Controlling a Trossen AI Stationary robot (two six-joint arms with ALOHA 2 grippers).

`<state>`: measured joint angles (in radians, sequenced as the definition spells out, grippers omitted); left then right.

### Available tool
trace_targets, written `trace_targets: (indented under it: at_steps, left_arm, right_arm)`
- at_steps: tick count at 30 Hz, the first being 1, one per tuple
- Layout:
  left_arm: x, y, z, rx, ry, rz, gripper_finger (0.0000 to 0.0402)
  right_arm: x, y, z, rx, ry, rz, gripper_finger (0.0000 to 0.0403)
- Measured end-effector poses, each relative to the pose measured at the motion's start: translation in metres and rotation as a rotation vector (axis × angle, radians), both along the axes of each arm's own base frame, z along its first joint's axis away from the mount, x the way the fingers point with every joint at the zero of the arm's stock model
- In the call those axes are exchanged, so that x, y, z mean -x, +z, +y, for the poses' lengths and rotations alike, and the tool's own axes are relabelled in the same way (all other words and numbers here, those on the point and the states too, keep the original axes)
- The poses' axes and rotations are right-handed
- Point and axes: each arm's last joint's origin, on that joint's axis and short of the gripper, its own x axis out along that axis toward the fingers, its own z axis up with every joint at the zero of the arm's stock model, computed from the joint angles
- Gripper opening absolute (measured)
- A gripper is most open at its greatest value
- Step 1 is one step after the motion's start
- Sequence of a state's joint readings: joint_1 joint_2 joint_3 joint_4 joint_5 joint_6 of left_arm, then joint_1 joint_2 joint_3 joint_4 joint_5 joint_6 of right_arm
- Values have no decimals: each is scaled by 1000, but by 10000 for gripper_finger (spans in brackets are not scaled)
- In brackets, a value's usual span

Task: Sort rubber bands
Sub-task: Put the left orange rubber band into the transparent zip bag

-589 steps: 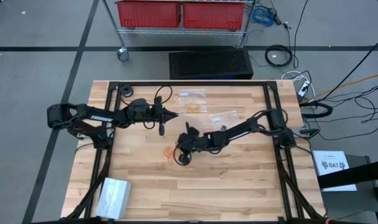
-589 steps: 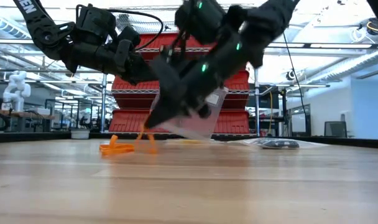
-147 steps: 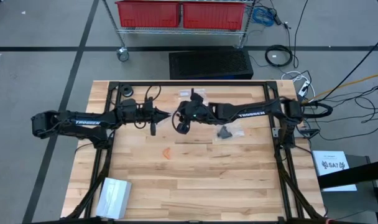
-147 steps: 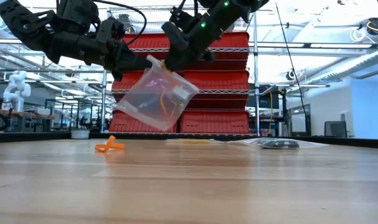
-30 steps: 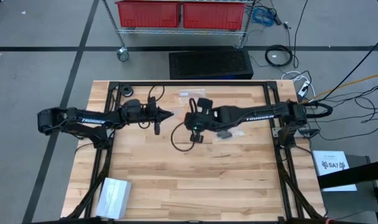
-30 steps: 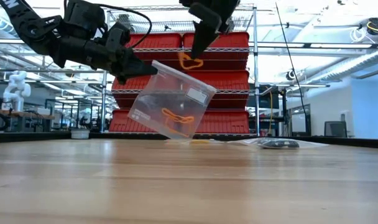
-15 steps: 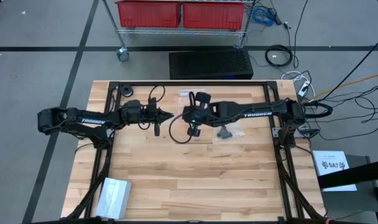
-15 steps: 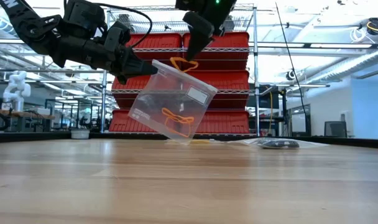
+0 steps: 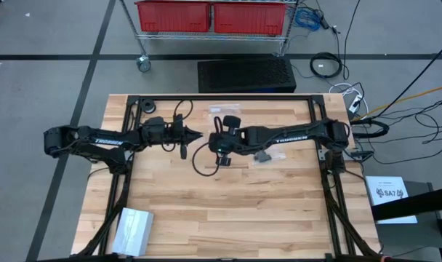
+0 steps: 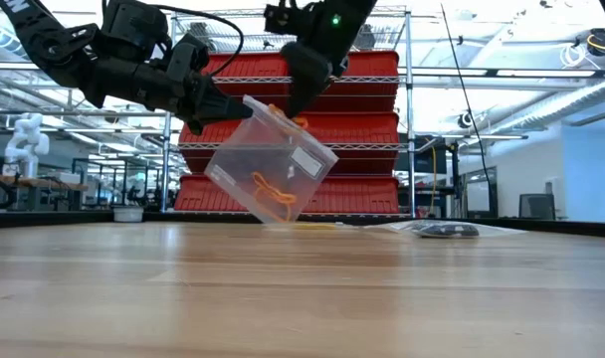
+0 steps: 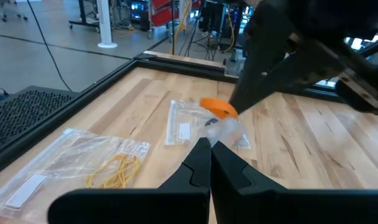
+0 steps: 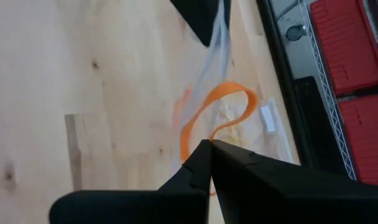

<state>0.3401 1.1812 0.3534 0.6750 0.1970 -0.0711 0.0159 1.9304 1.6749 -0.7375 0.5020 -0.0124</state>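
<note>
My left gripper (image 10: 226,106), jaws pinched on one lip of the clear bag (image 10: 268,164), holds it tilted in the air so its mouth faces up for loading. My right gripper (image 10: 295,111) sits right at that mouth, jaws pressed on 1 orange rubber band (image 12: 215,121), feeding it in. More orange bands (image 10: 271,190) lie at the bag's bottom (the tan bands (image 11: 112,171) sit bagged on the table below).

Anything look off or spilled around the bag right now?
Nothing spilled. The left gripper holds the clear plastic bag tilted in the air by one corner, while the right gripper pushes an orange rubber band into its mouth.
</note>
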Motion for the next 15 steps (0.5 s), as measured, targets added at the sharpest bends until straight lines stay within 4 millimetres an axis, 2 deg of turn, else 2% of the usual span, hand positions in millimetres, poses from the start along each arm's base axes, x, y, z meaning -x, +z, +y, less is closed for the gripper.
trace_targets:
  at_steps: [8, 15]
  left_arm:
    - [0, 0, 0, 2, 0, 1, 0]
    - [0, 0, 0, 2, 11, 3, 0]
  right_arm:
    - [-1, 2, 17, 60, 4, -25, 0]
    - [-1, 2, 16, 49, -14, -31, 0]
